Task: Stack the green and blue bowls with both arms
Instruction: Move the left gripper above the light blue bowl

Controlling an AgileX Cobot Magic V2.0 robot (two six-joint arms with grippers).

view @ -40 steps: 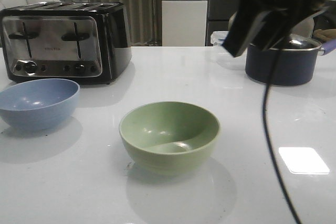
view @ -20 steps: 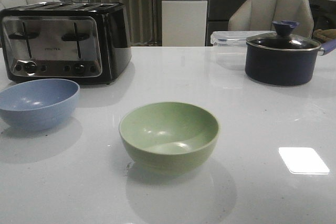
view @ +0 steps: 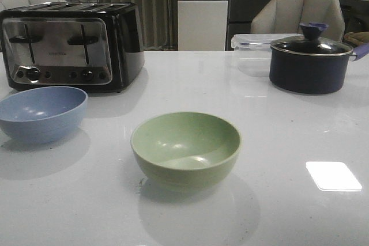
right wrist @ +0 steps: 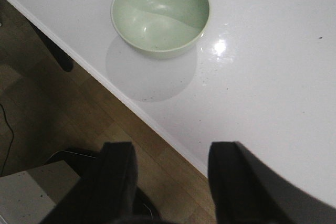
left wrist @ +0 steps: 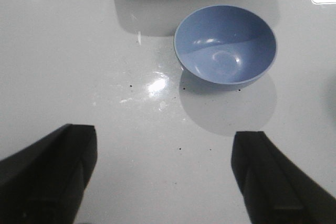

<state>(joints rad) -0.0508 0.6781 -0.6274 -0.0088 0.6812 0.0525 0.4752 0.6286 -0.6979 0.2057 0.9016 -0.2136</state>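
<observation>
Left end effector (left wrist: 164, 177), black and two-fingered, hangs with its fingers spread wide and empty over the glossy white worktop (left wrist: 79, 66), and the dusty light blue round bowl (left wrist: 226, 45) stands upright well ahead of its fingertips, just before the chrome and black toaster (view: 69, 44). Right end effector (right wrist: 170, 182) is likewise parted and holds nothing, poised beyond the worktop's edge above the wooden floor (right wrist: 63, 124), with the pale sage green round bowl (right wrist: 160, 14) upright on the worktop well ahead of it, apart from the blue one.
</observation>
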